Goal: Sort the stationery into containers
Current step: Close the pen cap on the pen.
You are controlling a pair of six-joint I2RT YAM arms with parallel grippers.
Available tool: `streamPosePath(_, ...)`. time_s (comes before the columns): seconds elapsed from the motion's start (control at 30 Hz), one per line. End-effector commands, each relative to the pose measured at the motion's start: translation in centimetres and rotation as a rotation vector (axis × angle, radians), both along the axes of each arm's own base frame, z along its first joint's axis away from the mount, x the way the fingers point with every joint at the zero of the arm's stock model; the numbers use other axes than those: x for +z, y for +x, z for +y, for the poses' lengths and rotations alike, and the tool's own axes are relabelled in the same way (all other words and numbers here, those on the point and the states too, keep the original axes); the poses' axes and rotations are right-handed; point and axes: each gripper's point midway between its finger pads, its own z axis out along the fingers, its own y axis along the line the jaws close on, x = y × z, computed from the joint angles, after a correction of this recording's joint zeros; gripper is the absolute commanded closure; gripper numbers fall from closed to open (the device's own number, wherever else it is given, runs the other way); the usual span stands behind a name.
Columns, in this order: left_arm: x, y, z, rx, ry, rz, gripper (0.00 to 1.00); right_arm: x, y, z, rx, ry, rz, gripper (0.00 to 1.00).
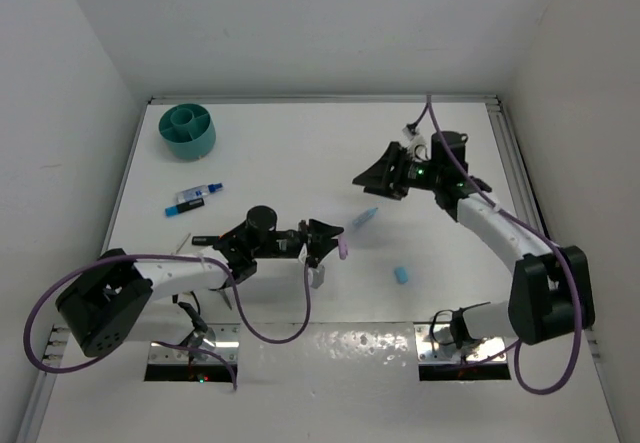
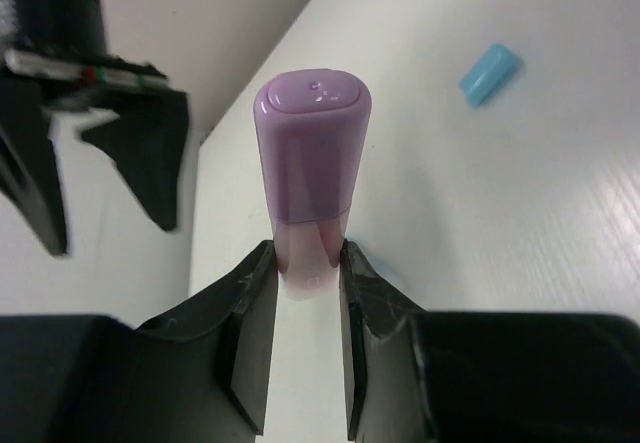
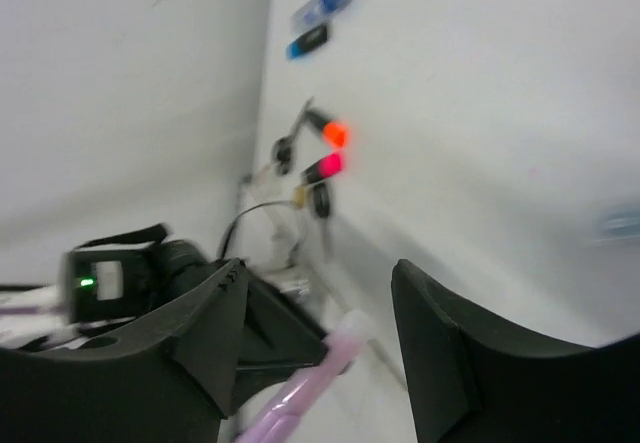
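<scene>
Sorting looked barely begun. The left end effector clenched a purple marker above the desk, well apart from the teal cup. The right end effector hung released. A light-blue marker and a blue eraser lay unsorted.

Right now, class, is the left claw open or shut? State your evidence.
Shut on the lilac marker: the left claw's fingers press both sides of its lower end.

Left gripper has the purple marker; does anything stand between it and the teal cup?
Nothing visible does. The left gripper grips the purple marker, and the table toward the teal cup is bare; two small blue items lie flat beside that line.
</scene>
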Motion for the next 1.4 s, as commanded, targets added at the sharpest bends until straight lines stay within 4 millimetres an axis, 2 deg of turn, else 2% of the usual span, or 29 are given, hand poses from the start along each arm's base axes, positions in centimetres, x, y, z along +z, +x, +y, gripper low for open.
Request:
streamPosePath(0.0,4.9,0.4,-0.9,-0.005,-0.111,0.220,1.00,2.3,1.5,-4.9,-0.050,-0.289,-0.221,0.41)
streamPosePath(0.1,5.7,0.0,-0.6,-0.019,-0.119,0.442,1.00,4.7,1.9,-7.1,-0.040,-0.384,-0.344,0.41)
streamPosePath(0.13,6.6,-0.1,-0.8,-0.022,-0.131,0.529,1.00,6.0,1.8,-7.4,-0.034,-0.403,-0.388,0.41)
streamPosePath(0.2,6.9,-0.4,-0.8,-0.038,-0.114,0.645,1.00,7.3,1.6,-7.9,0.014,-0.458,-0.496,0.42)
streamPosePath(0.27,8.2,-0.4,-1.0,-0.032,-0.124,0.778,1.00,9.4,1.1,-8.0,0.060,-0.484,-0.604,0.41)
streamPosePath(0.3,9.6,-0.3,-1.0,-0.046,-0.137,0.801,1.00,10.1,0.7,-7.9,0.076,-0.486,-0.641,0.39)
streamPosePath(0.4,11.0,-0.3,-0.8,-0.036,-0.142,0.924,1.00,13.6,-0.8,-7.1,0.155,-0.465,-0.821,0.32)
streamPosePath(0.43,12.2,-0.2,-0.8,-0.042,-0.150,0.944,1.00,14.9,-1.3,-6.8,0.173,-0.454,-0.870,0.31)
streamPosePath(0.47,12.2,-0.2,-0.6,-0.030,-0.134,0.979,1.00,16.0,-2.0,-6.4,0.200,-0.447,-0.932,0.31)
streamPosePath(0.5,13.4,0.1,-0.5,-0.031,-0.141,0.983,1.00,16.7,-2.6,-5.7,0.221,-0.435,-0.959,0.31)
streamPosePath(0.53,13.3,-0.1,-0.3,-0.022,-0.123,1.027,1.00,17.7,-2.9,-5.4,0.238,-0.444,-1.020,0.30)
streamPosePath(0.63,14.4,-0.3,0.1,-0.021,-0.110,1.051,1.00,19.4,-4.4,-3.7,0.301,-0.399,-1.105,0.29)
streamPosePath(0.73,15.2,-0.5,0.2,-0.023,-0.102,1.051,1.00,20.4,-5.7,-2.0,0.362,-0.353,-1.138,0.29)
streamPosePath(0.87,15.6,-0.3,0.4,-0.008,-0.095,1.043,1.00,20.7,-7.2,-0.5,0.434,-0.324,-1.174,0.29)
streamPosePath(1.03,15.8,-0.4,0.6,0.000,-0.082,1.033,1.00,20.2,-7.3,0.8,0.467,-0.315,-1.180,0.30)
streamPosePath(1.17,15.8,-0.4,0.4,-0.003,-0.082,1.024,1.00,19.8,-8.2,2.5,0.546,-0.276,-1.158,0.29)
streamPosePath(1.37,15.8,-0.7,0.3,-0.025,-0.080,1.011,1.00,19.0,-8.1,3.8,0.574,-0.267,-1.170,0.29)
